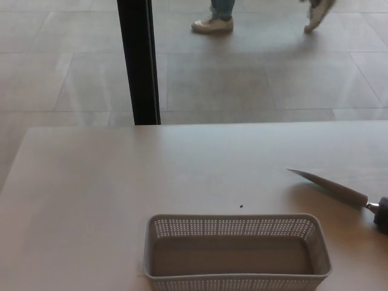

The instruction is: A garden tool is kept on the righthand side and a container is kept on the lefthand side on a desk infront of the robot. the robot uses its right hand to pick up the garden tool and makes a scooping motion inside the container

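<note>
Perforated container holds nothing; garden tool lies right of it; no fingers visible.

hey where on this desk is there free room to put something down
The widest bare patch is the desk left of and behind the basket, back to the far edge by the black post. The middle strip between basket and far edge is bare too, save a tiny dark speck. The right side is tighter: the trowel lies there, just beyond the basket's right corner.
</note>
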